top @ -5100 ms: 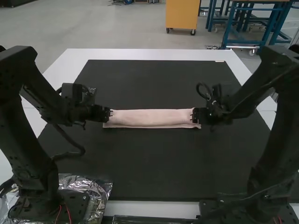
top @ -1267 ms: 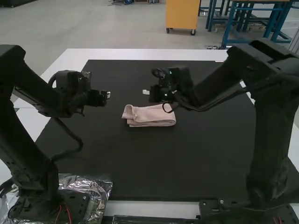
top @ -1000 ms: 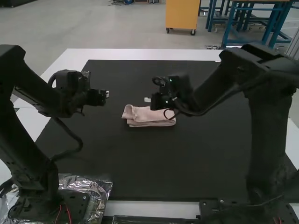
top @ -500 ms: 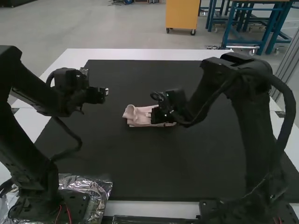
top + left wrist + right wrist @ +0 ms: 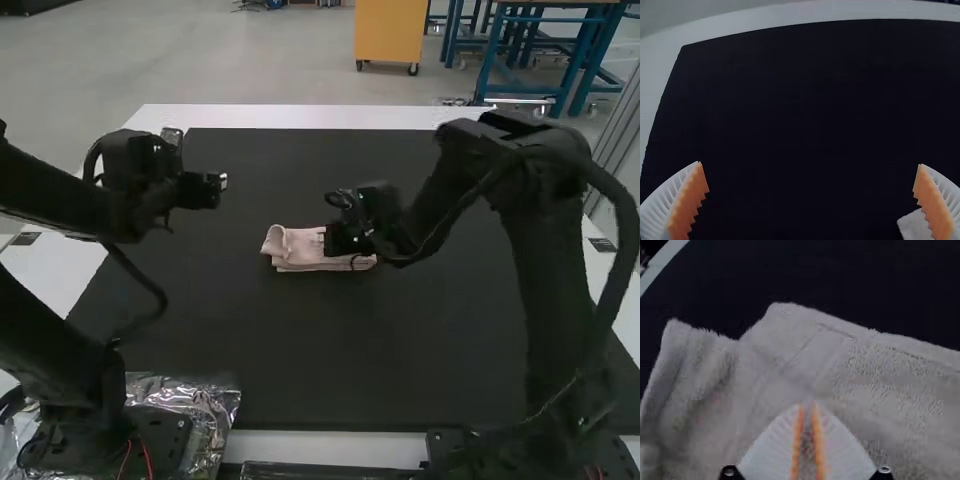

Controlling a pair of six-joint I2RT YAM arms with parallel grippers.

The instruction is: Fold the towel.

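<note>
My left gripper is raised over the mat, back and to the left of the towel. The pink towel lies as a small folded bundle near the mat's middle, its left end rounded and raised. Over its right half is my right gripper, low against the cloth. In the left wrist view the left gripper is wide open, and a corner of the towel shows beside one finger. The right wrist view has the right gripper shut over the wrinkled towel; no cloth is visible between the pads.
The black mat covers most of the white table. Crinkled clear plastic lies by the left arm's base, and a dark bar runs along the near edge.
My right gripper has moved left onto the towel's right half. The left gripper has shifted slightly back and left. Earlier, the towel was a long strip spanning both grippers; now it is shorter.
</note>
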